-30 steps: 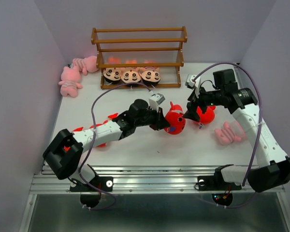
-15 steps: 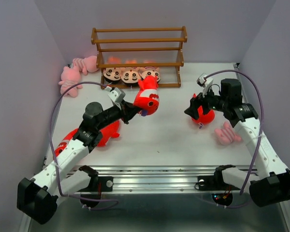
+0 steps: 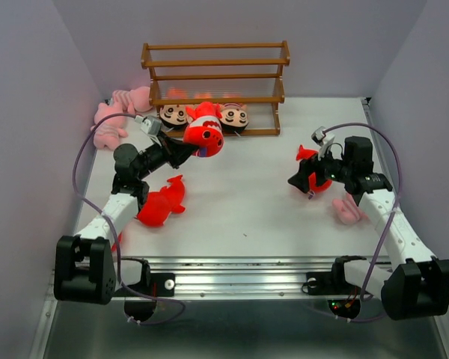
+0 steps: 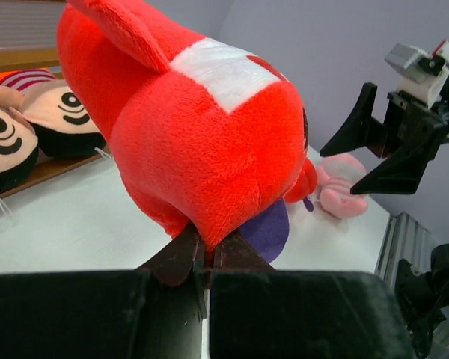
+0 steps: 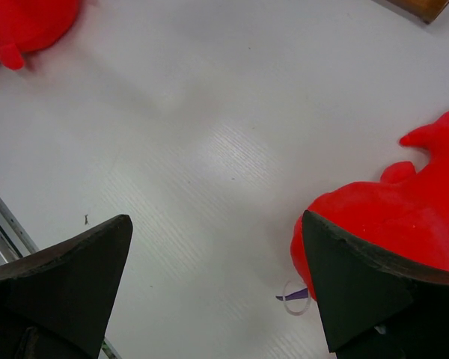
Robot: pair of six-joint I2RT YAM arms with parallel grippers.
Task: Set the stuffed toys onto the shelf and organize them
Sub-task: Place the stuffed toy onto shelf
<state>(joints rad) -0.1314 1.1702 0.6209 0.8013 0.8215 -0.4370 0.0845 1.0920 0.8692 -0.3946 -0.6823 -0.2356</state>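
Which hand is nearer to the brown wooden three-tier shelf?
Left. The left hand holds a red-orange plush fish just in front of the brown wooden shelf. The open right hand is far off to the right, beside another red plush fish.

Left pincer (image 3: 179, 152) is clamped on the underside of the held fish (image 3: 203, 133), red-orange with a white band, up off the counter. Right behind it stands the shelf (image 3: 213, 62), brown wood with three slatted tiers. On the bottom tier, the left doll (image 3: 172, 114) and the right doll (image 3: 236, 116) flank that fish, faces toward the pincer. The second fish (image 3: 161, 207) lies on the counter beside the left arm, nearer than the pincer. The third fish (image 3: 319, 178) lies on the counter below the spread right pincer (image 3: 303, 179). The near frog (image 3: 348, 210), pink, lies just right of it. The side frog (image 3: 108, 126) and the corner frog (image 3: 135, 97) lie left of the left pincer.
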